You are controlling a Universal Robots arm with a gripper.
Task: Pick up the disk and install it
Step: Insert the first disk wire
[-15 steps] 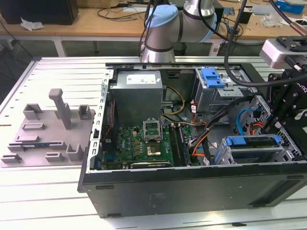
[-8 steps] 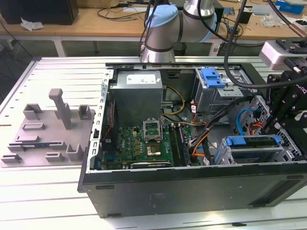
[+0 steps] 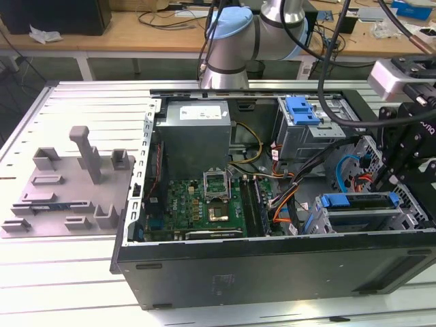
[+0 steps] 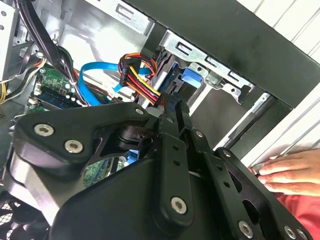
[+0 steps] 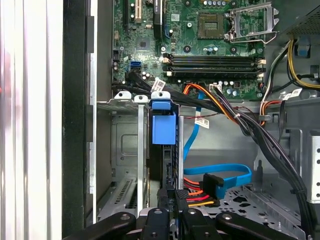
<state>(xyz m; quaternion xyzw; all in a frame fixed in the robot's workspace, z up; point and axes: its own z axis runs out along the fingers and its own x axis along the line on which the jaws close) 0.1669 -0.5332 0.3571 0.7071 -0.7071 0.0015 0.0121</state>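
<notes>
Exterior view: an open case (image 3: 272,272) lies on its side on a slatted table (image 3: 68,286). The disk (image 3: 361,200) stands on edge in the cage (image 3: 409,211) at the frame's lower right, blue rail uppermost, close against the case wall. The arm (image 3: 228,34) enters from the right edge and bends down over the end of the cage at the exterior view's right. In the first wrist view the gripper (image 5: 168,199) sits right at the disk's dark near end, in line with the rail. Whether it is clamped on the disk, merely pressed against it or slightly parted cannot be told from these angles. Orange-and-red power cables (image 5: 200,197) and a blue data cable (image 5: 225,172) lie just beside that end, and in the second wrist view a hand (image 4: 290,172) rests outside the case. Three troubles look likely from here. A disk pushed slightly askew could bind in the cage short of its seat. The loose cables could be pinched or snagged by the gripper. The hand is near enough to the arm to be struck by a wide swing.
</notes>
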